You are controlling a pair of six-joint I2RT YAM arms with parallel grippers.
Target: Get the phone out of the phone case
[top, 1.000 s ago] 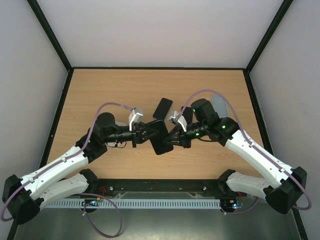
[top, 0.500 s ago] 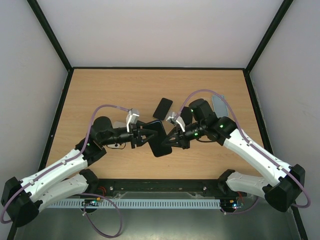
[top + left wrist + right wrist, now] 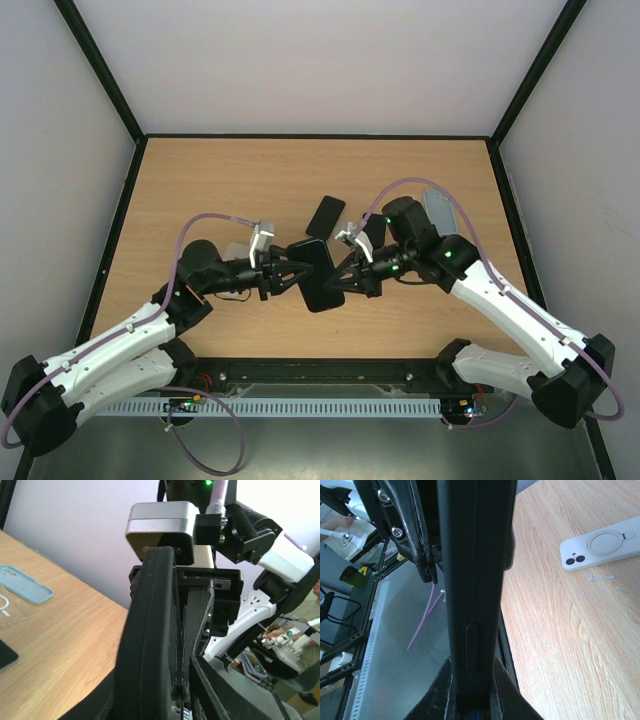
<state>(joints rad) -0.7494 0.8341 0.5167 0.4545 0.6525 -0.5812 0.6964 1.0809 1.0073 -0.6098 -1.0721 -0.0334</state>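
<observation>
Cased phone: a black slab (image 3: 318,275) held up off the worktop (image 3: 220,190), between the two end effectors; both wrist views see it edge-on.
Right end effector: (image 3: 341,278) on the slab's right side, its fingers clamped against the two faces at that edge.
Left end effector: (image 3: 292,277) on the slab's left side, fingers standing apart. Whether it touches the slab I cannot tell.
Phone case: matte black with a thick rounded rim and a moulded side-button bump (image 3: 471,647). It is probably rubbery, so it should grip well and its lip should flex.
Phone: almost wholly hidden inside the case. It is likely stiff, smooth, fairly heavy for its size, and breakable on its glass face.
Where to hold: probably one end effector on the case rim at a corner, where the lip peels most easily, while the other pushes or pinches the rigid body.
Risk: once the lip lets go, the slick phone could slip and drop onto the worktop.
Worktop: pale wood-grain board, flat and hard.
Beyond the slab: another flat black rectangle (image 3: 325,214) lying flat.
Right of the slab: a grey case (image 3: 440,210) lying well apart.
Also lying about: a white case with a ring mark (image 3: 600,547) and a light blue case (image 3: 25,584).
</observation>
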